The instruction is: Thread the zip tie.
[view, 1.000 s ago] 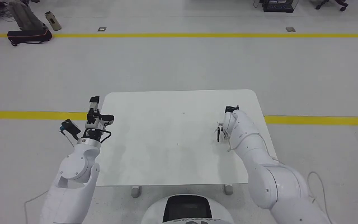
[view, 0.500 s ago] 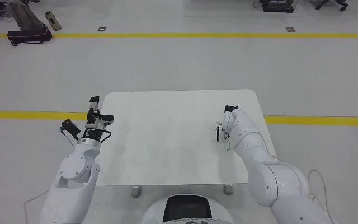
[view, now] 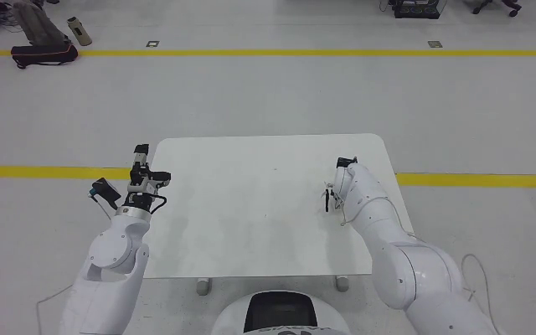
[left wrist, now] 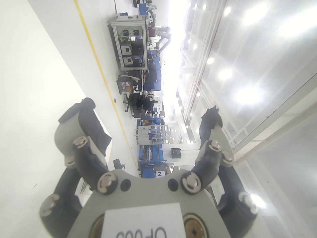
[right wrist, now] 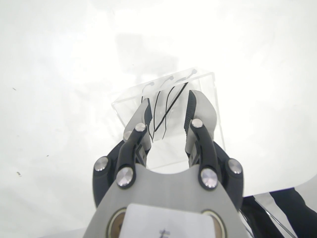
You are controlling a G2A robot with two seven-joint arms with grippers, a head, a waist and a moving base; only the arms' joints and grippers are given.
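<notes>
Three thin black zip ties [right wrist: 161,110] lie side by side in a small clear box [right wrist: 208,85] on the white table [view: 251,209]. My right gripper [right wrist: 168,99] hangs open just above them, one finger on each side of the bundle and nothing gripped. In the top view this gripper [view: 328,199] is near the table's right edge. My left gripper [left wrist: 148,107] is open and empty, pointing away from the table towards the room. From above, the left gripper [view: 140,157] sits at the table's left edge.
The table's rounded corner and edge [right wrist: 284,187] lie well away from the clear box. Bare white tabletop stretches between the two arms. Yellow floor lines [view: 268,53] run beyond the table.
</notes>
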